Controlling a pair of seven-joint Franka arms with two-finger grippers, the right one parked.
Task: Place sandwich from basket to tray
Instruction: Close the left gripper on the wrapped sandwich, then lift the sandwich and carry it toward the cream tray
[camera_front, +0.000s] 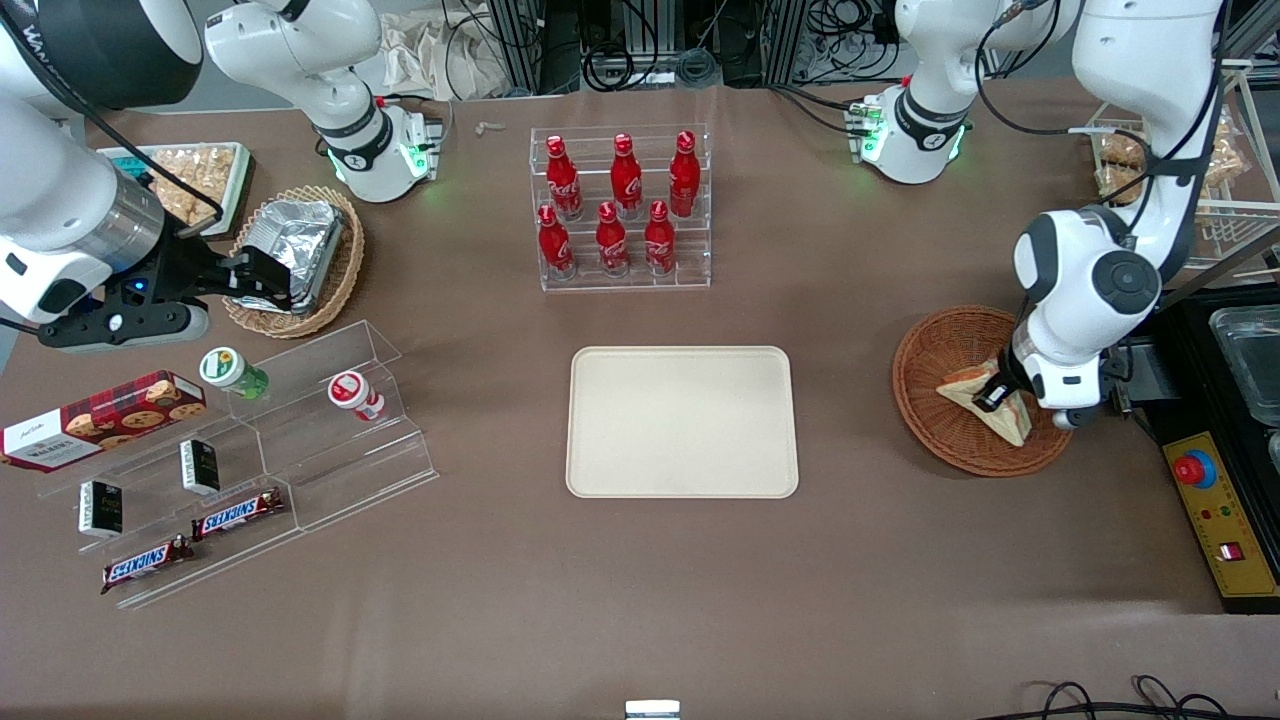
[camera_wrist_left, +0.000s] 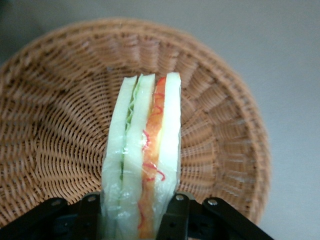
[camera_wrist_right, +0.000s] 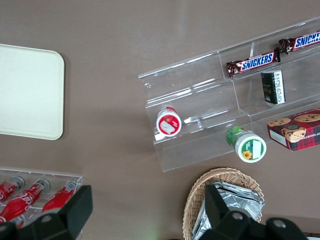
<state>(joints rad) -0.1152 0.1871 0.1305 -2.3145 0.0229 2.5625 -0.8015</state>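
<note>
**Left wrist view: sandwich between the fingers**

We see the gripper closed on the sandwich, one finger on each bread face. In the front view, both sit inside the basket, well apart from the tray.

Brown table carrying tray, basket, bottle rack, stepped racks, foil basket; gripper over basket.

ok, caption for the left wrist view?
Gripper pinching the sandwich by both faces, over the basket.
</note>
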